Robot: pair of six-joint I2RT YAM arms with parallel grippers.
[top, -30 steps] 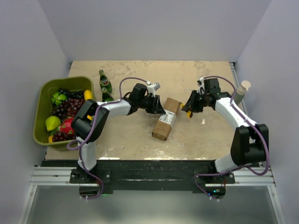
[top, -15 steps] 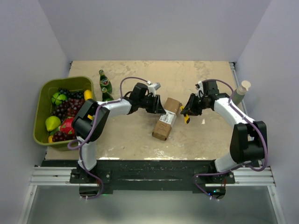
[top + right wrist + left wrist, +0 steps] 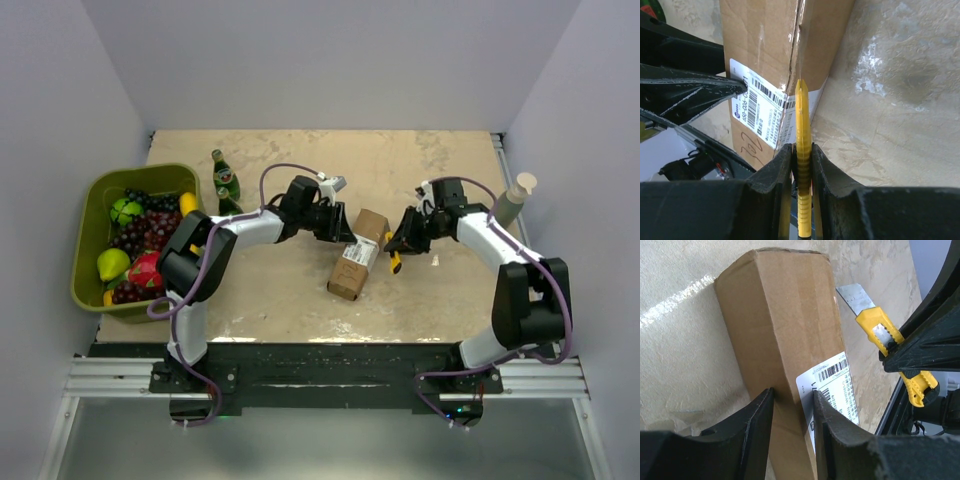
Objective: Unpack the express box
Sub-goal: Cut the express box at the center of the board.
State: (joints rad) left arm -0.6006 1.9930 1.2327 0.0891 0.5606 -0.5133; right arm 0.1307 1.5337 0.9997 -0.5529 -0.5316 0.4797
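Observation:
The express box (image 3: 357, 256), a long brown carton with a white label (image 3: 355, 254), lies on the table between the arms. My left gripper (image 3: 343, 234) is shut on the box's upper long edge. In the left wrist view its fingers (image 3: 760, 410) pinch the cardboard (image 3: 785, 320) beside the label (image 3: 832, 385). My right gripper (image 3: 396, 244) is shut on a yellow utility knife (image 3: 395, 262). Its blade (image 3: 855, 295) is out, close beside the box's right side near the far end. In the right wrist view the knife (image 3: 802, 150) lines up with the box's edge (image 3: 775, 45). I cannot tell if the blade touches.
A green tub (image 3: 95, 200) of fruit sits at the left table edge. Two green bottles (image 3: 226, 186) stand just right of it, behind the left arm. A beige tube (image 3: 514, 198) stands at the right edge. White walls close in the sides and back.
My right gripper has moved slightly nearer with the knife, keeping it close to the box's right side. The left gripper and the box have stayed put.

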